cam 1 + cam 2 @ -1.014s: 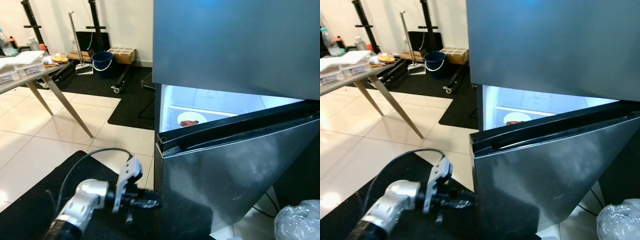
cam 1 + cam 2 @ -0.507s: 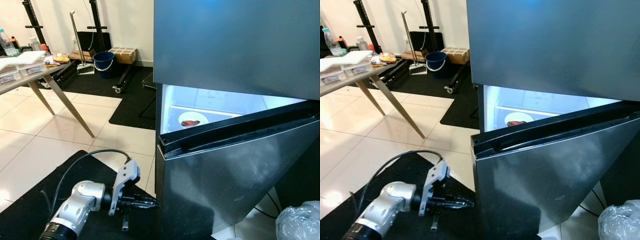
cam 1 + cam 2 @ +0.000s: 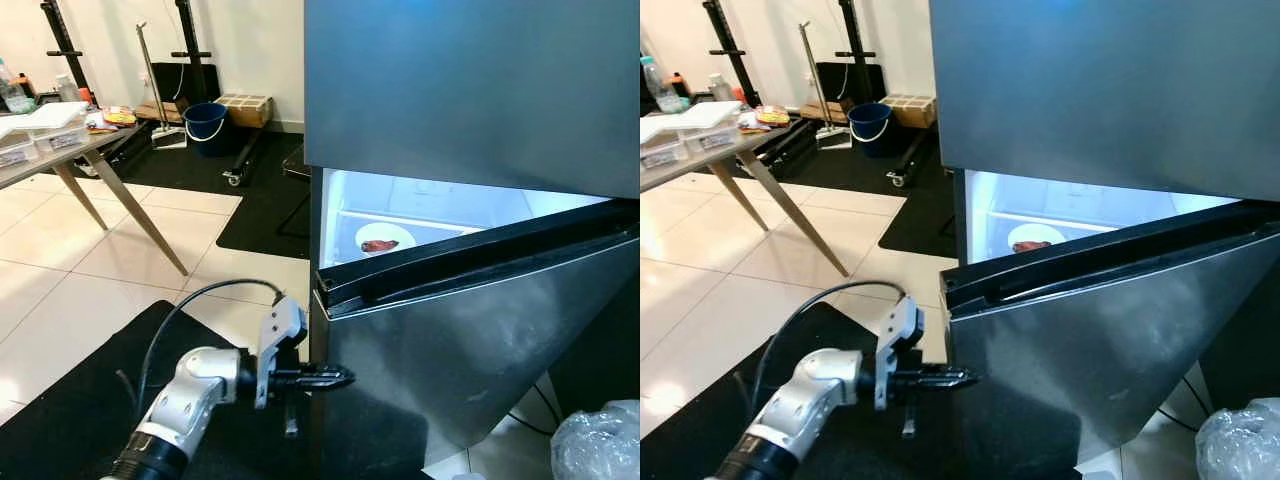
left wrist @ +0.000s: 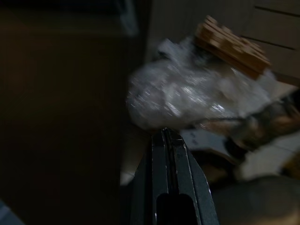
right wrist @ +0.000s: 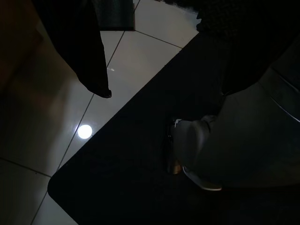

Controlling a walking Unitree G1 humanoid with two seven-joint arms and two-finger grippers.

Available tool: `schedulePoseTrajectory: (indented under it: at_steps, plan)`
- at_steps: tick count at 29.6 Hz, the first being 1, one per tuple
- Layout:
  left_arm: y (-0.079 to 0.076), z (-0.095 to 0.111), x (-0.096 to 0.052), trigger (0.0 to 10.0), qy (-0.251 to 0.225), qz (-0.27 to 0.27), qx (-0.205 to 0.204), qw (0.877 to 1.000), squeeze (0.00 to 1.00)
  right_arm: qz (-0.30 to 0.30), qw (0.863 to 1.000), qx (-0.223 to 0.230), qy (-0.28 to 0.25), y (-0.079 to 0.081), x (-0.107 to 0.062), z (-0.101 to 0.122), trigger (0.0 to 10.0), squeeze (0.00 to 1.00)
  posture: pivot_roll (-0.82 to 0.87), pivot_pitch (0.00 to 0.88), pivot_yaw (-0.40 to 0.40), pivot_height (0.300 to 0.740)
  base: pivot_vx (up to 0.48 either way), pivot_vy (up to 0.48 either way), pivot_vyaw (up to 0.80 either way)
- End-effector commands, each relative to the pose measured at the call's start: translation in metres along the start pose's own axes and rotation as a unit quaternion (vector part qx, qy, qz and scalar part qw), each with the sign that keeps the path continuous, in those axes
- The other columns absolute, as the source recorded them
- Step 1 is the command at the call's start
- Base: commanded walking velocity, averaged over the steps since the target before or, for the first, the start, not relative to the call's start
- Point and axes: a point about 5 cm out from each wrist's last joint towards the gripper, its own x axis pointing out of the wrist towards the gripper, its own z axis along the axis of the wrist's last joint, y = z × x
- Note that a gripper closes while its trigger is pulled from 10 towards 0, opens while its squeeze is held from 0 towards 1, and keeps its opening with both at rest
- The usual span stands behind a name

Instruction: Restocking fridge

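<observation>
Left gripper point(image 3: 345, 378) now pushed forward to the fridge door point(image 3: 480, 330) edge at lower centre, fingers pressed together holding nothing, door ajar, plate point(image 3: 383, 238) on the lit shelf mid-frame, plastic bag point(image 3: 598, 443) lower right.

A blue bucket point(image 3: 206, 124) stands beyond the slanted-leg table point(image 3: 60, 160).

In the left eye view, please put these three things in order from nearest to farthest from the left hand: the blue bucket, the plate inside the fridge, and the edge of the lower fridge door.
Measured from the left hand:
1. Lower fridge door: its edge is right beside the fingertips, on the robot's right.
2. Plate: inside the lit fridge, behind the door and higher up.
3. Blue bucket: far back on the left, near the wall.
</observation>
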Motion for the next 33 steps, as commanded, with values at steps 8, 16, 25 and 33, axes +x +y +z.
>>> schedulePoseTrajectory:
  at_steps: [8,16,25,33]
  plan:
    - [0.028,0.013,-0.015,10.0,-0.021,0.108,0.041,0.993,0.0,0.003,1.0,0.006,0.0,0.003,0.0,-0.003,10.0,0.0,-0.09,0.0,0.02,0.74,0.0,0.0,0.0]
    - [0.049,0.02,-0.047,10.0,-0.018,0.199,0.062,0.978,0.0,0.003,1.0,0.006,0.001,0.003,0.0,-0.005,10.0,0.0,-0.09,0.0,0.017,0.74,0.0,0.0,0.0]
    - [0.086,0.028,-0.118,10.0,0.018,0.405,0.096,0.909,0.0,0.004,1.0,0.005,0.001,0.002,0.0,-0.005,10.0,0.0,-0.09,0.0,0.013,0.74,0.0,0.0,0.0]
    - [0.101,0.048,-0.179,10.0,0.011,0.571,0.124,0.812,0.0,0.002,1.0,0.006,0.001,0.001,-0.001,-0.005,10.0,0.0,-0.1,0.0,0.016,0.74,0.0,0.0,0.0]
